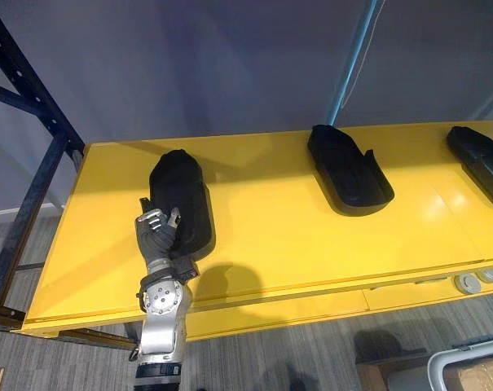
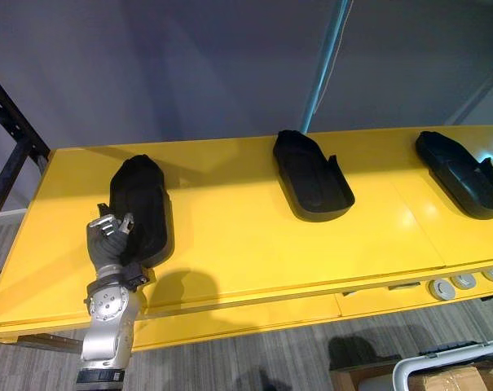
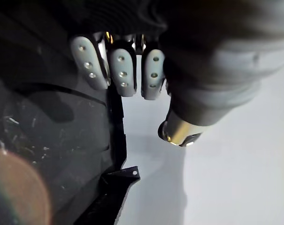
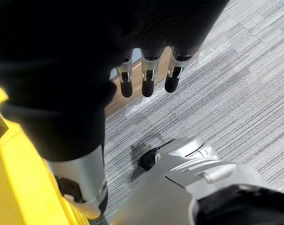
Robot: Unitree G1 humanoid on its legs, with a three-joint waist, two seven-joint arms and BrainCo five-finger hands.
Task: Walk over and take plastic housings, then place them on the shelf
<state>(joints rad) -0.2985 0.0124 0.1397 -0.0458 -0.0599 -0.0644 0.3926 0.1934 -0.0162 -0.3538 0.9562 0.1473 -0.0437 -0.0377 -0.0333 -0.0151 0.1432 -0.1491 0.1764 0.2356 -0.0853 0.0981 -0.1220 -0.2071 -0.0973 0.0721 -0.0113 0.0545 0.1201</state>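
The yellow shelf (image 1: 270, 244) spreads across nearly everything I look down on, with a dark rack frame (image 1: 30, 210) standing at its left end. Three black plastic housings lie on it in a row, well apart from one another. The left housing (image 1: 185, 191) lies with its rounded back up. The middle housing (image 1: 348, 175) and the right housing (image 1: 481, 163) lie hollow side up.

My left hand (image 1: 156, 232) reaches in over the front edge and grips the near end of the left housing. From the wrist I see my fingers (image 3: 123, 75) closed at the housing's dark edge. My thumb (image 3: 179, 131) stands off to the side with bare shelf showing between it and the housing's rim. The hand is closed, and I still hold the housing.

My right hand (image 4: 148, 75) hangs beside me above the grey carpet, its fingers straight down and empty.

A couple of small grey discs (image 1: 468, 283) sit at the shelf's front lip on the right.

I judge the placing to be as good as done for this housing. All three housings in sight are already on the shelf. What is left is to open my left hand and lift it clear. Whether more housings wait elsewhere I cannot tell from here.
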